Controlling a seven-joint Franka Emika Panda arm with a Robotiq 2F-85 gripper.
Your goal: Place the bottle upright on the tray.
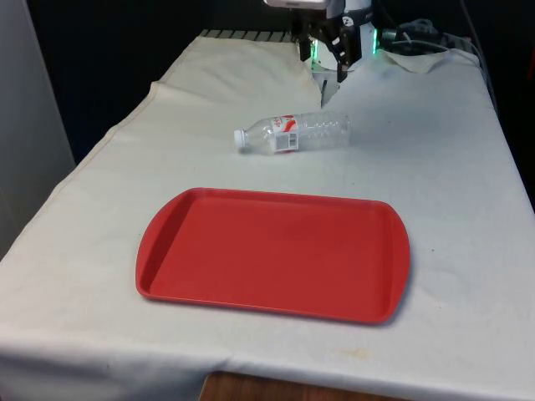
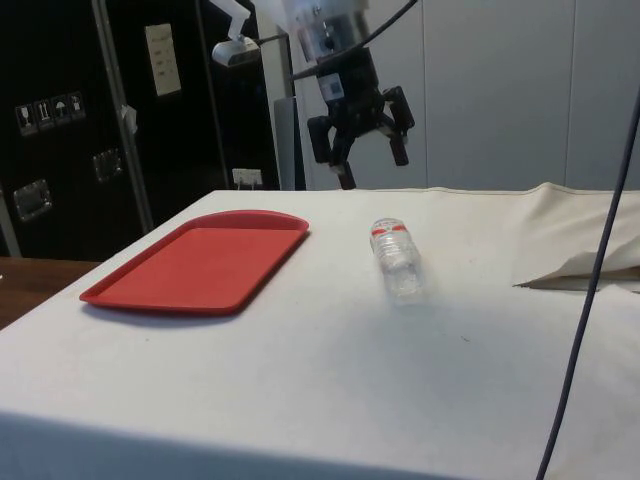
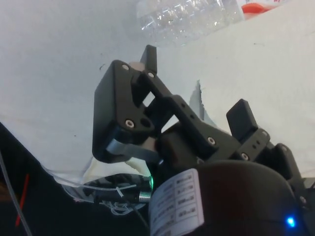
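red-and-white label (image 1: 287, 133) on bottle (image 1: 294, 134) (print unreadable), no legible text

One clear plastic bottle (image 1: 292, 134) lies on its side on the bench (image 1: 451, 167) — a single white cap, a single red-and-white label. One red tray (image 1: 272, 253) sits near it, with nothing on it. One black gripper (image 2: 366, 135) hangs above the bench, and it has two fingers (image 2: 398, 132) set apart. One white cloth (image 2: 330, 380) covers the bench — one fold of it is turned up at the far end.
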